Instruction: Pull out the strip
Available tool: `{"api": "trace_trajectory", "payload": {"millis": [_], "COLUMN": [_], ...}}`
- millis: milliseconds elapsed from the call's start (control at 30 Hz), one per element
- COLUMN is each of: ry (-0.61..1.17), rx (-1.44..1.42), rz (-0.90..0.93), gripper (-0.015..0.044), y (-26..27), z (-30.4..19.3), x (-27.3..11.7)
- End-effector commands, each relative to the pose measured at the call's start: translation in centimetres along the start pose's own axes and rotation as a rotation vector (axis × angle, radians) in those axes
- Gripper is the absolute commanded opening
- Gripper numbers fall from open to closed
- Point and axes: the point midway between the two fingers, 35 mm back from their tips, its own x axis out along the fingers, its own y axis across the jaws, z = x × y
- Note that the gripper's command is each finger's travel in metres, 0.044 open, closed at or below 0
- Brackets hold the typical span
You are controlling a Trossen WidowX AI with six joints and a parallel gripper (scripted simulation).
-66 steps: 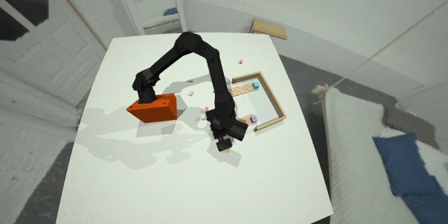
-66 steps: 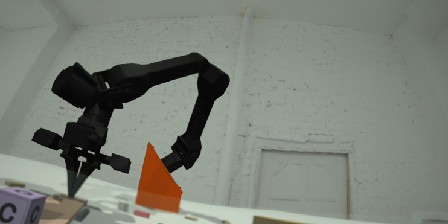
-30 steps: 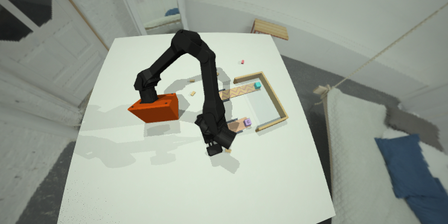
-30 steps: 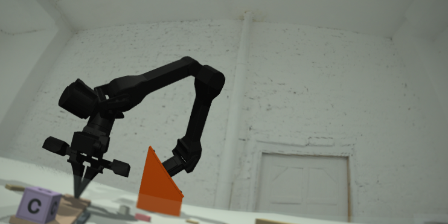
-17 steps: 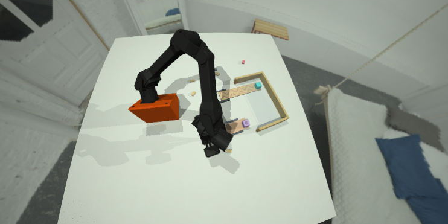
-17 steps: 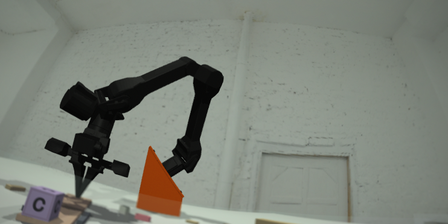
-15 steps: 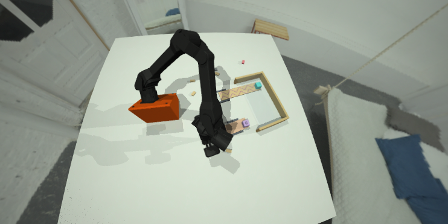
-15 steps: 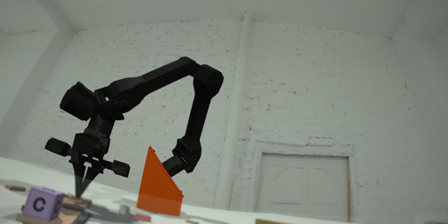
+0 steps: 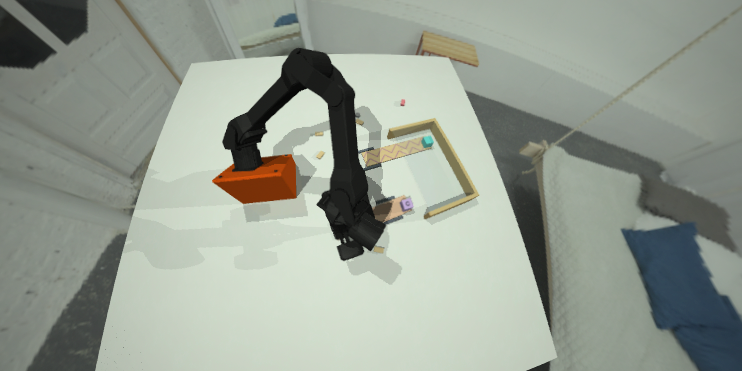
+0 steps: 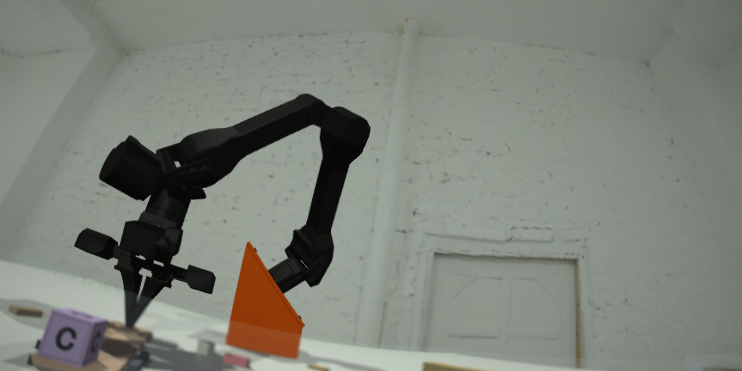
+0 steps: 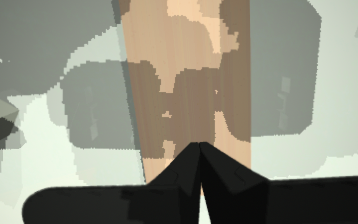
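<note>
From above, you have the orange base (image 9: 264,184) (image 10: 267,316) left of the end effector (image 9: 344,235) (image 10: 131,325) (image 11: 200,145), which is clenched on nothing, tips together at the plain strip (image 9: 390,209) (image 10: 115,356) (image 11: 190,100); you can't tell whether they touch it. To its right, the purple labelled cube (image 9: 406,204) (image 10: 72,338) rests on that strip's far end. Farther right, your teal cube (image 9: 427,141) sits on the zigzag strip (image 9: 397,152).

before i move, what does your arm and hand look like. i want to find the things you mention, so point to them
The arm (image 9: 343,134) (image 10: 270,126) is matte black, with chunky angular links and rounded joints. The hand (image 10: 130,324) (image 11: 198,150) is black too: two slim fingers tapering to narrow tips, blocky paddle shapes out to either side.
</note>
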Motion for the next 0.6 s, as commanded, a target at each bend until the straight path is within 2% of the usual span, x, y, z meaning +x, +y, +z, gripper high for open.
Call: {"api": "trace_trajectory", "payload": {"millis": [0,300,467,567], "ry": [0.028,0.028,0.027,0.029], "rx": [0.007,0.007,0.006,0.007], "rz": [0.012,0.012,0.009,0.010], "gripper": [0.0000,0.0000,0.0000,0.0000], "y": [0.5,0.5,-0.1,-0.1], "z": [-0.8,-0.8,0.2,0.2], "x": [0.6,0.6,-4.0,-4.3]}}
